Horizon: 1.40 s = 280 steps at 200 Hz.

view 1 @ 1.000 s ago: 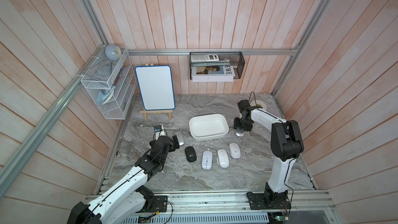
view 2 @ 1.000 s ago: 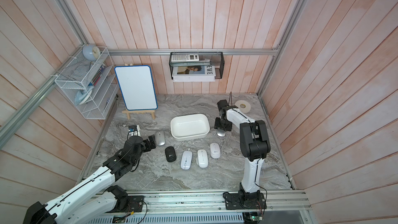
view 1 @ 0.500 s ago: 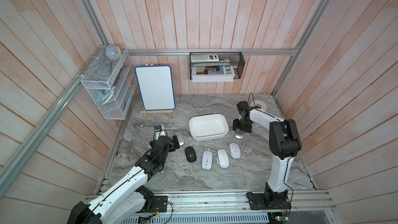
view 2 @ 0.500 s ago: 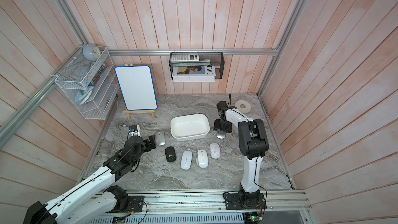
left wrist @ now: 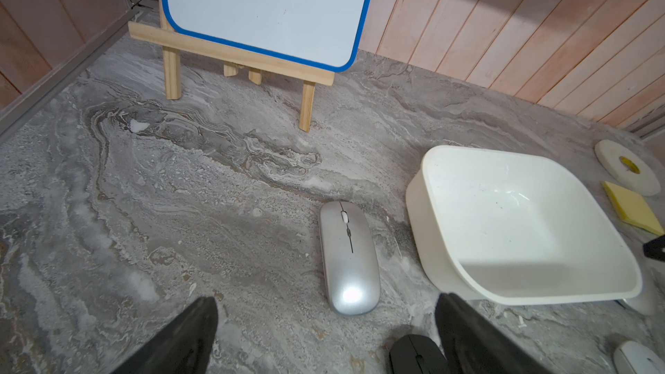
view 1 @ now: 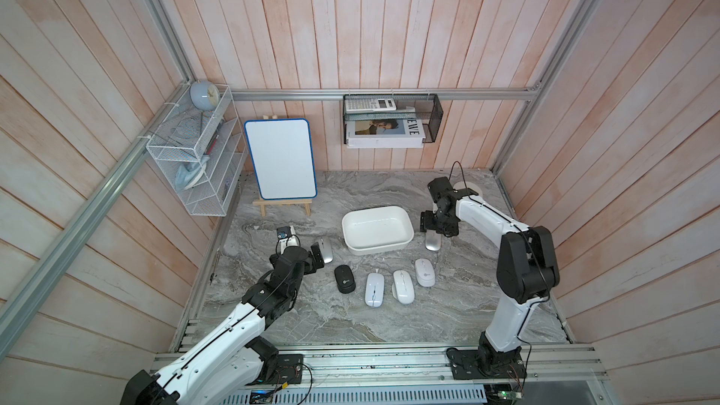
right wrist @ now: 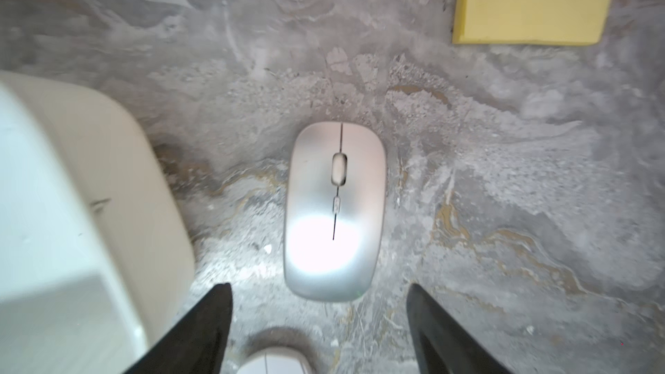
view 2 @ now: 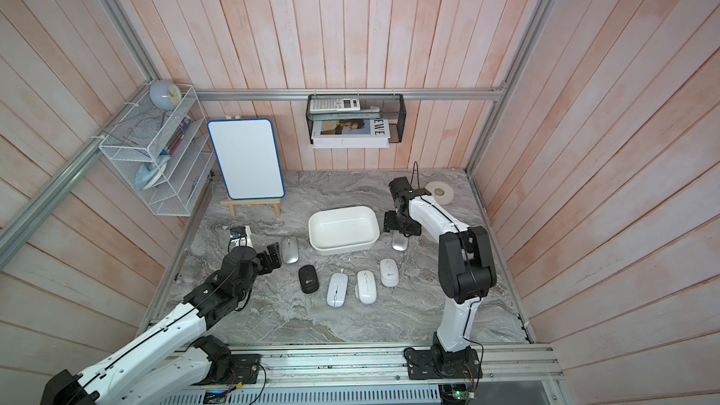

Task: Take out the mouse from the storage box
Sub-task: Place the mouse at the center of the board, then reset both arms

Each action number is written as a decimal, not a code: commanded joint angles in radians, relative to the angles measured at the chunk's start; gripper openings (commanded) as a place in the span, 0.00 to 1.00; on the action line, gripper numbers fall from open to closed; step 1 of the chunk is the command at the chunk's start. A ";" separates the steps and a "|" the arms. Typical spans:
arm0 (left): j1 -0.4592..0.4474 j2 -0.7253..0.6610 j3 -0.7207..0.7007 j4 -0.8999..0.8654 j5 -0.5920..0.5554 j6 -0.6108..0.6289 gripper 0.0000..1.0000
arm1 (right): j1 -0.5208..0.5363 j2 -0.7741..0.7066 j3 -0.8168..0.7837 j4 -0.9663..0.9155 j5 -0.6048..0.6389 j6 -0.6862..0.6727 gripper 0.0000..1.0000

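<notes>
Right hand (right wrist: 318,293) has let go since a sec ago. Its fingers were shut at the silver mouse (right wrist: 336,210) then; now they stand apart, gripping nothing. Mouse lies flat on the surface (view 1: 311,317), just ahead of the tips. Arm itself has lifted the hand a little and is moving fast.

Mouse is out of the box (view 1: 376,250) and sits just beside it on the right-arm side. A strip of bare surface shows btwn them in the wrist view. Box looks empty in both top views, so I'd judge the take-out done, w/ only pulling the arm back left.

Left hand (left wrist: 325,304) is same as before: wide open, holding nothing, hovering by another silver mouse (left wrist: 349,257) on the box's far side. Black mouse (view 1: 345,279) and 3 white mice (view 1: 403,286) lie in a row nearer the robot, spots unchanged.
</notes>
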State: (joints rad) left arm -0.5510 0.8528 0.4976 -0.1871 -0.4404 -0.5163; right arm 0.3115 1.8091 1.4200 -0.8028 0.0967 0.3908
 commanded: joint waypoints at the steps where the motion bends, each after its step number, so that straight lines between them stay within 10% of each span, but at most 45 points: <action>1: -0.003 -0.048 -0.022 -0.011 -0.021 -0.005 1.00 | 0.048 -0.106 -0.045 -0.066 0.093 0.005 0.81; 32: -0.003 -0.082 -0.003 -0.039 -0.071 -0.032 1.00 | 0.148 -0.271 -0.170 -0.021 0.211 0.034 0.83; 60: -0.006 -0.047 0.085 -0.154 -0.361 -0.119 1.00 | 0.182 -0.436 -0.313 0.080 0.259 0.046 0.85; 95: 0.046 0.017 0.108 0.087 -0.443 0.089 1.00 | 0.163 -0.672 -0.464 0.276 0.434 0.057 0.98; 145: 0.288 0.235 0.102 0.421 -0.259 0.245 1.00 | 0.024 -0.850 -0.602 0.608 0.459 -0.032 0.98; 205: 0.438 0.486 -0.050 0.859 -0.027 0.491 1.00 | -0.093 -0.651 -0.665 0.768 0.558 -0.193 0.98; 227: 0.473 0.539 -0.065 0.875 0.039 0.467 1.00 | -0.104 -0.586 -0.768 0.999 0.586 -0.261 0.98; 256: 0.517 0.741 -0.199 1.322 0.093 0.443 1.00 | -0.115 -0.480 -0.905 1.360 0.609 -0.373 0.98; 280: 0.542 0.713 -0.161 1.201 0.117 0.408 1.00 | -0.136 -0.436 -0.960 1.465 0.532 -0.372 0.98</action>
State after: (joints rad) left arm -0.0299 1.5558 0.3195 0.8654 -0.3794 -0.0902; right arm 0.1978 1.3518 0.4858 0.4179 0.6617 0.0727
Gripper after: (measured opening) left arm 0.997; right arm 0.978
